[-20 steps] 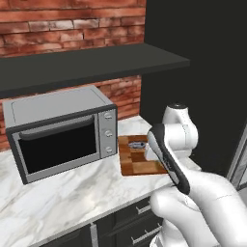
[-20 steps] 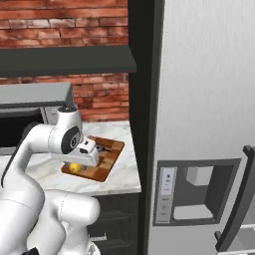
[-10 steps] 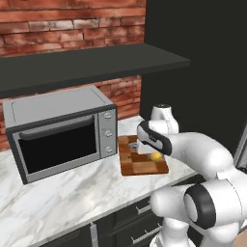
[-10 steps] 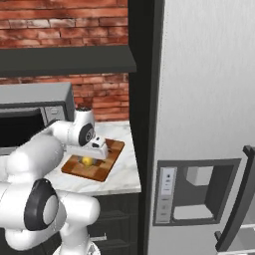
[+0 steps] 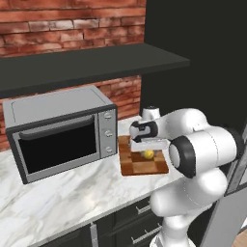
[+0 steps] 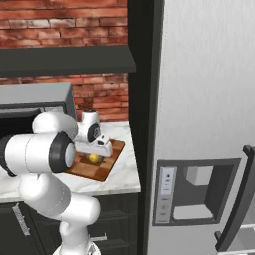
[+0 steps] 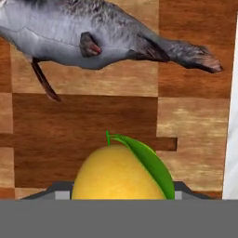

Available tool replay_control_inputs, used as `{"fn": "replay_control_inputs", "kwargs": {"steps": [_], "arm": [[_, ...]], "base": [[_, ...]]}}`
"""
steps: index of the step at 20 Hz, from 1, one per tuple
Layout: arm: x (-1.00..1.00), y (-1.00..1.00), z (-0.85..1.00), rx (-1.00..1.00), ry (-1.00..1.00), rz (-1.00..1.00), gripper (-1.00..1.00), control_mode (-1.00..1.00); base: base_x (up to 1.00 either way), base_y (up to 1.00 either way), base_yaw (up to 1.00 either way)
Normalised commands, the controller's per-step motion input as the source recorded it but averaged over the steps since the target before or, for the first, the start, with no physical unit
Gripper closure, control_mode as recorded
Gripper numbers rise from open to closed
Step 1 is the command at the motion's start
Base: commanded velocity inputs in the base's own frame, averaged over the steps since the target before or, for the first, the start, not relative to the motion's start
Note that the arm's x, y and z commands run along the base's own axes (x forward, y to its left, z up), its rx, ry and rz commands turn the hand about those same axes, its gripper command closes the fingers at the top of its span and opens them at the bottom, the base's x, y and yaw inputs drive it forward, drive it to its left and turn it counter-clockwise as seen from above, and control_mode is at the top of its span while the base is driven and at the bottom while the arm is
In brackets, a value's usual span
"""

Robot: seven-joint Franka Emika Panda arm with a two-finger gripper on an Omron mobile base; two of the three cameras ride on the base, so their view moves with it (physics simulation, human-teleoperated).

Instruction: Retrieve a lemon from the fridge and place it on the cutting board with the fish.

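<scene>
The tool (image 5: 147, 150) hangs low over the cutting board (image 5: 135, 166) clasping the lemon (image 7: 122, 173), the fish (image 7: 88, 35) just ahead of it; placement appears in hand, though contact is unclear, and next comes lowering and release.

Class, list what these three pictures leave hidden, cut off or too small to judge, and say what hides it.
- Small yellow lemon, hand view: its underside is cut off at the bottom, so contact with the checkered brown wooden cutting board is unclear.
- Slim grey-blue fish, hand view: head cut off by the left edge.
- Tall light-grey fridge, right base view: interior unseen behind its front.
</scene>
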Motion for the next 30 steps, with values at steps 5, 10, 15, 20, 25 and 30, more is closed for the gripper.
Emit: {"fn": "replay_control_inputs", "kwargs": {"steps": [5,10,15,20,25,30], "arm": [[0.15,0.00,-0.55,0.00,-0.01,-0.13,1.00,-1.00],[0.09,0.01,-0.25,0.00,0.00,-0.08,1.00,-1.00],[0.00,0.03,-0.26,0.00,0.00,-0.09,-1.00,-1.00],[0.00,0.00,-0.11,0.00,0.00,-0.07,-1.00,-1.00],[-0.03,0.00,0.09,0.00,0.00,0.00,-1.00,-1.00],[-0.05,0.00,0.28,0.00,0.00,0.00,-1.00,-1.00]], "base": [[0.00,0.00,0.00],[0.00,0.00,0.00],[0.00,0.00,0.00],[0.00,0.00,0.00],[0.00,0.00,0.00],[0.00,0.00,0.00]]}}
